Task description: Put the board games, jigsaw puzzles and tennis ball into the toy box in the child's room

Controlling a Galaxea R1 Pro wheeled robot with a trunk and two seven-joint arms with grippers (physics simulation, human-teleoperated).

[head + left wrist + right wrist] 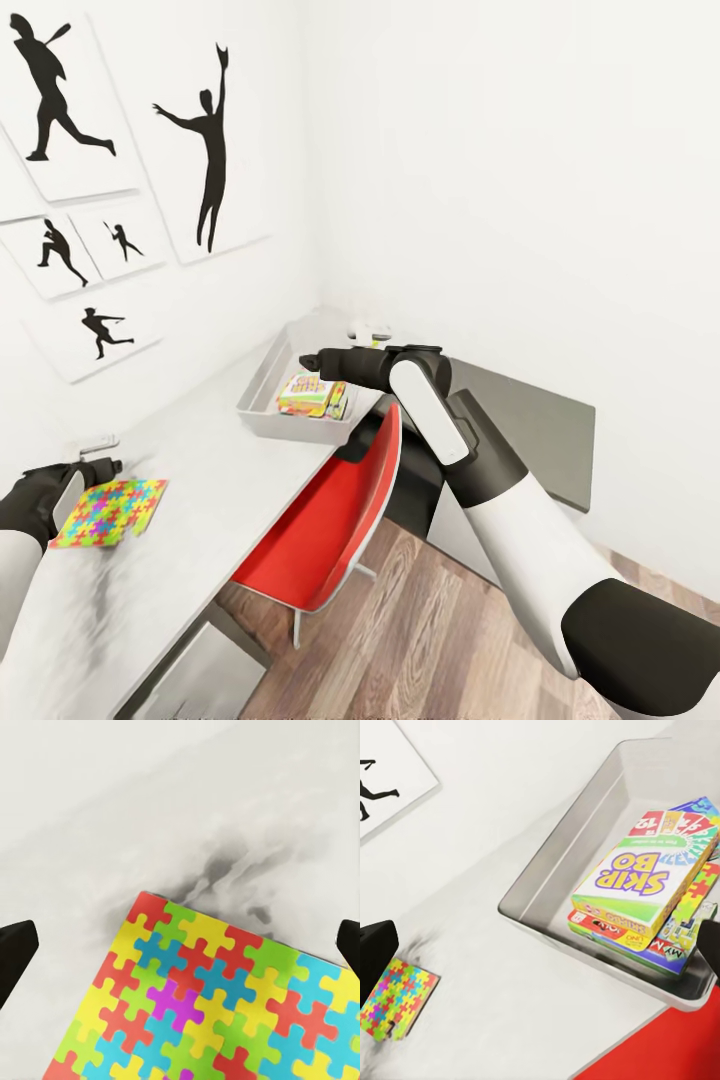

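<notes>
One jigsaw puzzle (112, 511) (210, 997) (394, 999) lies flat on the white table (215, 460), nearer the wall than its front edge. My left gripper (103, 468) (180, 945) hovers over the puzzle's far corner, open, its fingers (16, 951) wide apart and holding nothing. The grey toy box (262, 376) (577, 832) stands farther along the table. In it the board games (310, 393) (639, 891) are stacked, and a second jigsaw puzzle (701, 891) lies partly under them. My right gripper (307, 360) (540, 945) hangs open above the box. The tennis ball and the bed are out of view.
A red chair (335, 520) is pushed in under the table below the toy box. A low cabinet with a dark grey top (530, 430) stands behind my right arm. Silhouette posters (205, 150) hang on the wall along the table. The floor (430, 640) is wood.
</notes>
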